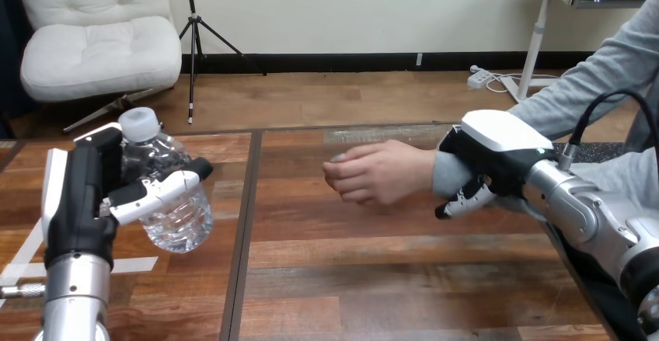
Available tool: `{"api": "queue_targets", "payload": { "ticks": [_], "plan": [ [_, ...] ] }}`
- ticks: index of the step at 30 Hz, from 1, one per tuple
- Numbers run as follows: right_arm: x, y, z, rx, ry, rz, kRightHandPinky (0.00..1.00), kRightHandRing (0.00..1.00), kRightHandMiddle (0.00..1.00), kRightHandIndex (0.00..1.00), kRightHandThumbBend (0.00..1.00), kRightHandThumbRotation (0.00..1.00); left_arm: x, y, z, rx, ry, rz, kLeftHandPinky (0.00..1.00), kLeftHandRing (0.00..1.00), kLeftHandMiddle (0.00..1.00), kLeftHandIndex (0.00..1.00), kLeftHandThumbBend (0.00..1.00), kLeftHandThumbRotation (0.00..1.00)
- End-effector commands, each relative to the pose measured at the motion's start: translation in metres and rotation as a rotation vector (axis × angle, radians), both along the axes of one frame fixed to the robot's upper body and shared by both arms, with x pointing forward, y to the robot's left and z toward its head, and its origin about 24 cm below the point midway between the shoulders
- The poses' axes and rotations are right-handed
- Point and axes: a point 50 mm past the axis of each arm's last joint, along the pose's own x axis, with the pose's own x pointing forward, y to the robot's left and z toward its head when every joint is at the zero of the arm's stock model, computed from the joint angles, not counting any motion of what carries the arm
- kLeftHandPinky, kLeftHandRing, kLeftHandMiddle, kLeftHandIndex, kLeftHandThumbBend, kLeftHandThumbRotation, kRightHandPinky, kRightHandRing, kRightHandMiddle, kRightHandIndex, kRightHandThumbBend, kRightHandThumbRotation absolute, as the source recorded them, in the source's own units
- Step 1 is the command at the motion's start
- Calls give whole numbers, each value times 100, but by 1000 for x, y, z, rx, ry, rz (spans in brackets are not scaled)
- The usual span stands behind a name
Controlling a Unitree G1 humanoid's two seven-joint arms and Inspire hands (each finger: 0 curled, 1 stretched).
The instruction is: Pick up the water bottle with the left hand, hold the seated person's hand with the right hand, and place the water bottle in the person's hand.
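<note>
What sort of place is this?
Likely a robot testing setup: at a wooden table, the left hand grips a water bottle while the right hand curls round a seated person's wrist.

Water bottle: clear plastic, white cap on, near upright, slightly tilted, lifted off the surface at the view's left, gripped in the left hand (fingers curled across its front). Person's hand: loosely curled, above mid-surface, well apart from the bottle. The right hand curls round the person's wrist.
</note>
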Motion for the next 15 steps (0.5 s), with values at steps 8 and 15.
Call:
{"api": "queue_targets", "payload": {
  "ticks": [8,15],
  "plan": [
    [17,13,48,81,-151,45,19,24,30,32,69,0,20,-15,33,-14,-151,-69,30,36,40,42,65,0],
    [18,16,48,97,-159,59,18,23,29,30,70,0,22,-20,35,-24,-154,-81,31,36,40,41,66,0]
  ]
}}
